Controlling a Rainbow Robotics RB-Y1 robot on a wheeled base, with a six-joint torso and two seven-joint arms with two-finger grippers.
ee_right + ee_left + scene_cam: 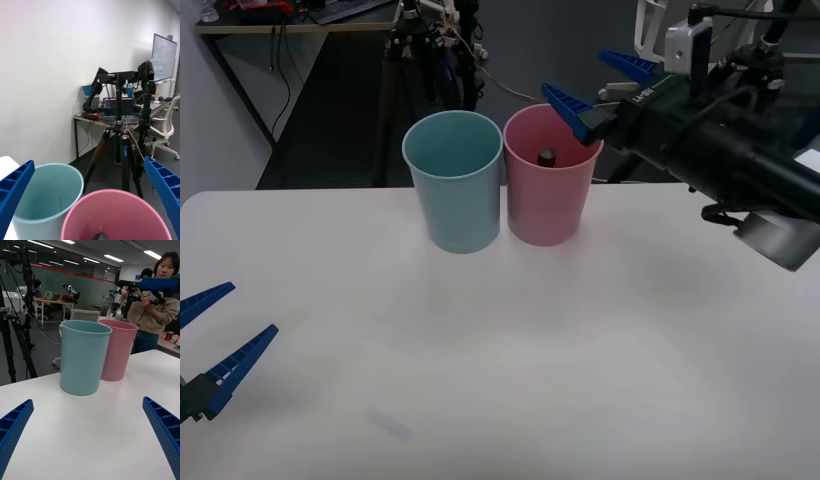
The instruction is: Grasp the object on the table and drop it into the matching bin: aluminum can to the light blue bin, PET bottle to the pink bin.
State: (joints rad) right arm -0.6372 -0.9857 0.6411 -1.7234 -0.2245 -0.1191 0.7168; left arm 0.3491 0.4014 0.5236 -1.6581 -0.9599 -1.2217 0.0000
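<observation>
Your right gripper (605,85) hangs over the far rim of the pink bin (546,200) with its blue fingers spread wide and holding nothing. The PET bottle (547,157) sits inside that bin (just its black cap shows), and that bin touches the light blue bin (453,190) alongside. Your left gripper (220,335) rests low over the table (580,350), fingers also apart.

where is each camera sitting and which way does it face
Front: above the arms, looking down at the table; left hand low, right hand above the pink bin.
Right wrist: over the pink bin, bottle cap inside; open fingers.
Left wrist: low over the table, facing both bins.
All share the light blue bin.
</observation>
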